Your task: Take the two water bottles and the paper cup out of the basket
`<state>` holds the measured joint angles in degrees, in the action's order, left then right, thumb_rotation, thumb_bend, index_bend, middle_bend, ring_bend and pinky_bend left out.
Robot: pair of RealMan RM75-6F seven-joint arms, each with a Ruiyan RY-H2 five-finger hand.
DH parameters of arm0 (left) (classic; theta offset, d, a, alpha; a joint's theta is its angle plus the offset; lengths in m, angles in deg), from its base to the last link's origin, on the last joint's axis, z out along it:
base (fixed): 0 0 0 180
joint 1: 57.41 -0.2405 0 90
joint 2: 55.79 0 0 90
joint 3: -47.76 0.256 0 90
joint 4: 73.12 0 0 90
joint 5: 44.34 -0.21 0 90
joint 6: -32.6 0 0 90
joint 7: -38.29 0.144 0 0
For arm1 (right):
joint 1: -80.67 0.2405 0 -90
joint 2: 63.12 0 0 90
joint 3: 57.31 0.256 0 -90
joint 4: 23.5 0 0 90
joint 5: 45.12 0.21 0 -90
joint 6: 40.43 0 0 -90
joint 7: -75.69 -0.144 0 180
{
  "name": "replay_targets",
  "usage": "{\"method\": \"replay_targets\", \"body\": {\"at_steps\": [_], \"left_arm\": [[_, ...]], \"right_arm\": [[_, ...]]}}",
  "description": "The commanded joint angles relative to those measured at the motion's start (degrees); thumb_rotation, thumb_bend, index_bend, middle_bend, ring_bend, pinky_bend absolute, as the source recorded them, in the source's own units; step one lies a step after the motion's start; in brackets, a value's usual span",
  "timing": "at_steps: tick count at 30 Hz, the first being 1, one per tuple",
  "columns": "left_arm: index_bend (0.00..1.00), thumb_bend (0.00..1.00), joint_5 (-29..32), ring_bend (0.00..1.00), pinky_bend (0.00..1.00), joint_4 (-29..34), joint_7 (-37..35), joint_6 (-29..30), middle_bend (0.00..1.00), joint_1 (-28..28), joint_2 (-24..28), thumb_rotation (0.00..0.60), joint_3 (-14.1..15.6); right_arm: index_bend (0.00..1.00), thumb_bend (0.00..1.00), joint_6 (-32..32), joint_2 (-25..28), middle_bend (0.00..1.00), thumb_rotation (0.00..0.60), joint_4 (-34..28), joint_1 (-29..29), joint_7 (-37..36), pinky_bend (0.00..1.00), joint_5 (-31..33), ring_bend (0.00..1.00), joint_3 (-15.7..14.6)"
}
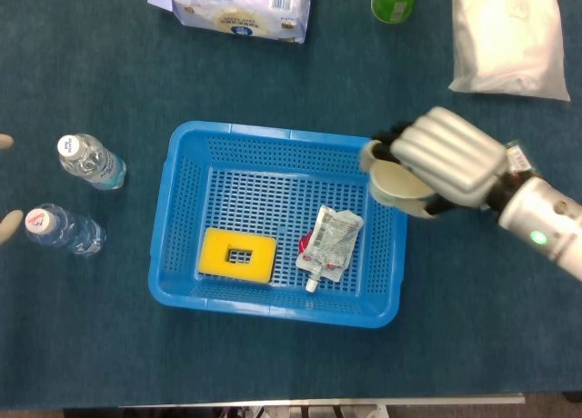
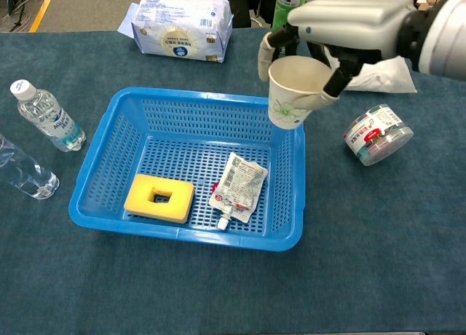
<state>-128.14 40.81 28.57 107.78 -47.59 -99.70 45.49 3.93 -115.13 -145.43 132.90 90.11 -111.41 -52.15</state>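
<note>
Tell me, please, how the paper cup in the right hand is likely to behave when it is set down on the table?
The paper cup looks empty and thin-walled, so it is probably very light and easily crushed by the right hand. It narrows toward its base and is held roughly upright now, so it may tip unless set upright. The table has a cloth-like surface, which should limit sliding.

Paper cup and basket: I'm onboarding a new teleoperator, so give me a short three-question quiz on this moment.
1. True or false: the right hand holds the paper cup upright.
2. Which lies in the blue basket? A) yellow sponge and spouted pouch B) green bottle C) white bag
3. How many water bottles lie on the table left of the basket?

Key: 1 true; 2 A; 3 two, one capped bottle and a nearer one.
</note>
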Motion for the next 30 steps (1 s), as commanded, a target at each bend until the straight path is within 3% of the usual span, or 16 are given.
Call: {"method": "replay_targets", "body": {"at_steps": [1, 7, 14, 22, 30], "left_arm": [[0.24, 0.24, -0.04, 0.01, 0.17, -0.09, -0.02, -0.23, 0.13, 0.31, -0.11, 0.6, -0.19], [0.24, 0.23, 0.24, 0.01, 0.17, -0.03, 0.29, -0.64, 0.13, 0.83, -0.21, 0.6, -0.45], [0.24, 0.24, 0.07, 0.01, 0.17, -0.4, 0.26, -1.21, 0.13, 1.23, -0.57, 0.6, -0.34], [0.24, 0.24, -0.21, 0.01, 0.17, -0.59, 0.27, -1.96, 0.13, 1.69, -0.89, 0.6, -0.1], [0.24, 0.24, 0.03, 0.01, 0.17, -0.94, -0.17, -1.56, 0.13, 1.29, -0.7, 0.6, 0.18]], "right_arm": [[0.38, 0.25, 1.6, 2.95, 0.42, 0.6, -0.45, -5.22, -4.49, 0.6, -6.58, 0.41, -3.19], [0.38, 0.23, 6.75, 4.06, 0.42, 0.6, 3.06, -12.55, -8.11, 0.6, -18.11, 0.41, -7.71], [0.38, 0.23, 11.25, 1.54, 0.42, 0.6, 9.16, -19.16, -11.16, 0.57, -24.08, 0.41, -12.04], [0.37, 0.21, 13.8, -4.75, 0.4, 0.6, 16.75, -22.87, -13.73, 0.52, -27.07, 0.39, -13.25], [0.28, 0.21, 14.21, -10.08, 0.31, 0.6, 22.1, -24.48, -14.54, 0.41, -28.24, 0.3, -13.53]]}}
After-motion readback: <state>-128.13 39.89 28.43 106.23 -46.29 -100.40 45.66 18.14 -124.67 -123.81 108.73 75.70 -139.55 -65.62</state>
